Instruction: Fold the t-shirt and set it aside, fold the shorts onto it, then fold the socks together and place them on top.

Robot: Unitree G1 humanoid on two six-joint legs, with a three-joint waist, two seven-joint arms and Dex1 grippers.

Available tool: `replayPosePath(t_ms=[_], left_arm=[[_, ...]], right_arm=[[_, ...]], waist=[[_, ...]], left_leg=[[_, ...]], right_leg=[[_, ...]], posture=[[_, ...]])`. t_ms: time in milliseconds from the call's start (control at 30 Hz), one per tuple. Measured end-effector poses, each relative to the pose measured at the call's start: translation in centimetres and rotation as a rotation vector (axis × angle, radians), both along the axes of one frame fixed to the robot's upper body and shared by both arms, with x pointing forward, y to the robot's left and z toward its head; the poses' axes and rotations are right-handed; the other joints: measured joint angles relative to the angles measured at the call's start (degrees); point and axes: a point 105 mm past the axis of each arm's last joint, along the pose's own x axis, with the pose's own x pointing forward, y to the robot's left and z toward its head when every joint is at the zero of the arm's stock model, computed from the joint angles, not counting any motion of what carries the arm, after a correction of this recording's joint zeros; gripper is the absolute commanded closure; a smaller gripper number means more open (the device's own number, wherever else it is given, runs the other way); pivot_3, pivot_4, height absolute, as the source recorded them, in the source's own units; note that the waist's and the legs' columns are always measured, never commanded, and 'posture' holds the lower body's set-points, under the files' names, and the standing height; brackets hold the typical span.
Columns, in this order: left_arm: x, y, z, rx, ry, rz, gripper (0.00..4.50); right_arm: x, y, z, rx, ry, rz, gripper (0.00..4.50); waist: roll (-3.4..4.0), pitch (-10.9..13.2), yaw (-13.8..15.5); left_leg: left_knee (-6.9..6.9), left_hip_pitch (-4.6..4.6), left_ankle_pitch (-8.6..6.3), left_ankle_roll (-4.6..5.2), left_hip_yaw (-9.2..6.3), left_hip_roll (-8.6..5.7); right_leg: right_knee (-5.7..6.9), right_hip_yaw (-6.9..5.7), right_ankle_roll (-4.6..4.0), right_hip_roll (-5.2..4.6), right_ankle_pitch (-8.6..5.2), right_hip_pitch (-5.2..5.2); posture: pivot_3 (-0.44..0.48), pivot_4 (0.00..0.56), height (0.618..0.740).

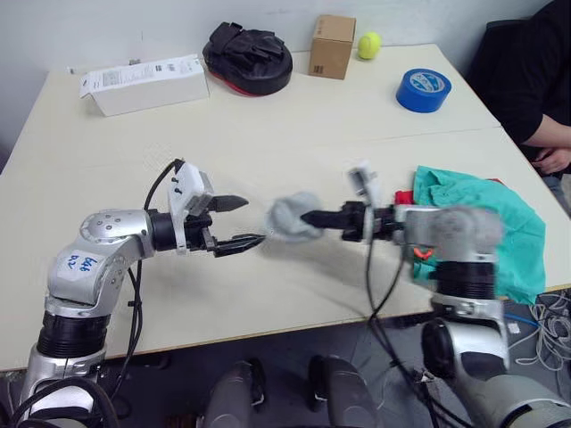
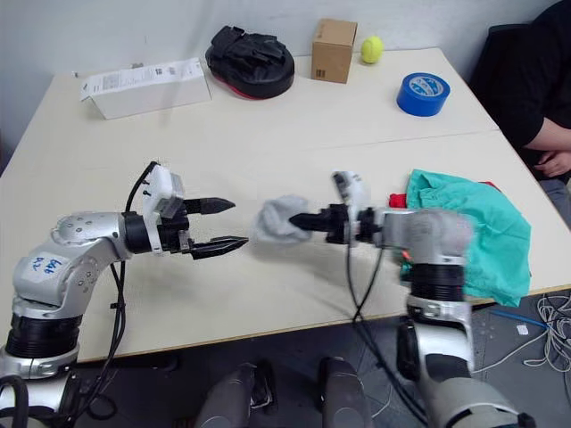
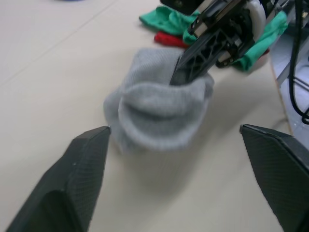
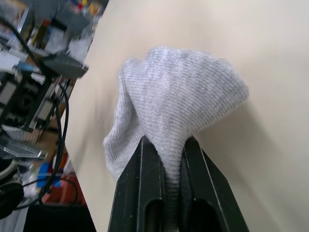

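The grey socks (image 1: 293,218) hang bunched just above the table, pinched in my right gripper (image 1: 308,217), which is shut on them; the fabric (image 4: 174,111) bulges out past the two black fingers. My left gripper (image 1: 243,221) is open, level with the bundle and just to its left, with its spread fingers (image 3: 72,183) pointing at the socks (image 3: 157,111) without touching them. The teal shorts (image 1: 500,223) lie folded at the right edge of the table. A strip of the red t-shirt (image 1: 403,197) peeks out from under them.
At the back of the table (image 1: 268,125) stand a white box (image 1: 147,83), a black pad (image 1: 250,58), a cardboard box (image 1: 332,45), a yellow-green ball (image 1: 369,45) and a blue tape roll (image 1: 423,90). A person in black (image 1: 526,80) sits at the far right.
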Motion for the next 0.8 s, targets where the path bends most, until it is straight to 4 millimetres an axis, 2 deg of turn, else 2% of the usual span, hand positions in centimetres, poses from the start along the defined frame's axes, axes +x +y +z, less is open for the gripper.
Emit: replayPosePath(t_ms=[167, 367, 467, 600, 767, 800], left_arm=[[-0.8, -1.4, 1.2, -0.043, -0.029, -0.054, 0.03], [-1.0, -2.2, 1.4, -0.041, -0.047, -0.076, 0.03], [-1.0, -2.3, 0.9, -0.021, -0.053, -0.08, 0.03], [-0.9, -2.1, 0.5, -0.005, -0.061, -0.068, 0.03], [-0.9, -2.1, 0.4, 0.0, -0.071, -0.064, 0.03], [-0.8, -2.2, 0.4, 0.002, -0.072, -0.065, 0.0]], right_arm=[[-1.2, -9.0, 3.5, -0.04, -0.064, -0.22, 4.5], [-2.3, -16.6, 3.6, -0.073, 0.004, -0.451, 4.5], [-3.0, -19.6, 3.2, -0.087, 0.017, -0.545, 4.5], [-4.0, -23.0, 0.6, -0.104, 0.078, -0.655, 4.5], [-4.7, -25.2, -1.9, -0.173, 0.114, -0.716, 4.5], [-4.5, -25.4, -2.2, -0.193, 0.105, -0.724, 4.18]], waist=[[0.01, 0.04, 0.96], [0.02, 0.05, 1.15], [0.02, 0.05, 1.35], [0.01, 0.06, 1.38], [0.04, 0.07, 1.36], [0.04, 0.07, 1.32]], left_leg=[[0.04, 0.02, 0.01, 0.03, 0.03, -0.01], [0.06, 0.05, 0.09, 0.15, 0.15, -0.01], [0.06, 0.06, 0.1, 0.17, 0.15, -0.01], [0.09, 0.07, 0.13, 0.22, 0.15, -0.02], [0.12, 0.15, 0.13, 0.23, 0.15, -0.02], [0.11, 0.18, 0.13, 0.22, 0.15, -0.02]], right_leg=[[-0.17, 0.01, -0.01, 0.04, -0.01, 0.06], [-0.32, 0.07, -0.03, 0.07, -0.02, 0.15], [-0.35, 0.06, -0.03, 0.08, -0.02, 0.18], [-0.36, 0.05, -0.01, 0.08, 0.0, 0.22], [-0.36, 0.06, 0.02, 0.07, 0.01, 0.31], [-0.36, 0.07, 0.02, 0.07, 0.01, 0.32]], posture=[[0.0, 0.15, 0.74], [0.0, 0.15, 0.74], [0.0, 0.15, 0.74], [0.0, 0.15, 0.74], [0.0, 0.15, 0.74], [0.0, 0.15, 0.74]])
